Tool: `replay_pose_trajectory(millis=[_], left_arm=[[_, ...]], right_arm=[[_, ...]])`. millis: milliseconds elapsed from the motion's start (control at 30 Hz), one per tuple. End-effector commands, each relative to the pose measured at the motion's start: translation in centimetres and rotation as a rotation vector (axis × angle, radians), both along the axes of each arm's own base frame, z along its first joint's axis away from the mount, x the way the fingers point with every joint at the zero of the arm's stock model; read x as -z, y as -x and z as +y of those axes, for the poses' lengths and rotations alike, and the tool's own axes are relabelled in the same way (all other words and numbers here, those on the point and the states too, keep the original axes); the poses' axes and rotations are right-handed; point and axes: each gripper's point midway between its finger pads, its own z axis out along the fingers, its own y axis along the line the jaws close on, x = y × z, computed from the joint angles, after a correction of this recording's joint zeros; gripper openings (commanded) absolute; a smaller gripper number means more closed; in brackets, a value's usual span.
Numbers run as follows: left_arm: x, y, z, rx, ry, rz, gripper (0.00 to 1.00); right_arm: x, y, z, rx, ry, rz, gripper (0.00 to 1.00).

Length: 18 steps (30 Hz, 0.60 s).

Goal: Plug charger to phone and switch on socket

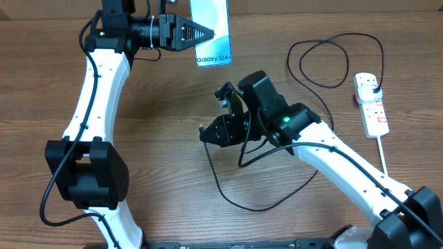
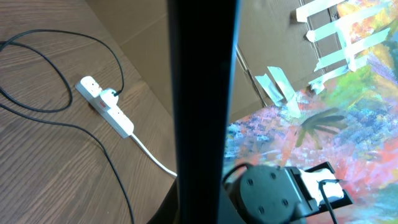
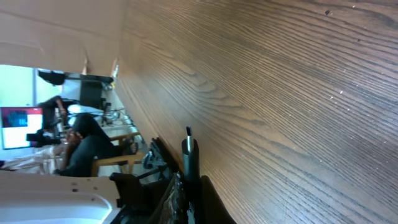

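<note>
Wooden table (image 1: 159,145), bearing both arms. At the far edge, left gripper (image 1: 210,32) pointing toward the right side, fingers clamped on the phone (image 1: 216,48). Screen up in the overhead view, "Galaxy S24+" end toward the table's middle. In the left wrist view, seen as a dark upright band. Near the table's middle, right gripper (image 1: 205,131), apart from the phone and on the side of its lettered end. Fingers pinched on the charger (image 1: 257,208) just behind its connector tip (image 3: 188,142), which protrudes past them, well above the wood. At the right edge, white socket (image 1: 372,105) lying flat, well apart from both grippers, with the white plug (image 1: 374,86) seated in its far end. From there, charger looping across the table to the right gripper.
</note>
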Motion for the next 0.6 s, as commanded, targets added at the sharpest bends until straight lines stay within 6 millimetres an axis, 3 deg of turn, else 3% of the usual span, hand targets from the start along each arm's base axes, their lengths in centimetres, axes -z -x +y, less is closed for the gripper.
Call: replay_pose_trajectory(millis=[0, 367, 567], left_arm=[[-1.5, 0.8, 0.5, 0.030, 0.027, -0.058, 0.04], [-1.5, 0.8, 0.5, 0.030, 0.027, -0.053, 0.04], [-1.5, 0.8, 0.5, 0.030, 0.027, -0.054, 0.04]], right_arm=[[-2.5, -0.2, -0.1, -0.024, -0.084, -0.005, 0.04], [-4.5, 0.8, 0.7, -0.112, -0.195, -0.002, 0.04], [-4.6, 0.5, 0.6, -0.107, -0.201, -0.011, 0.04]])
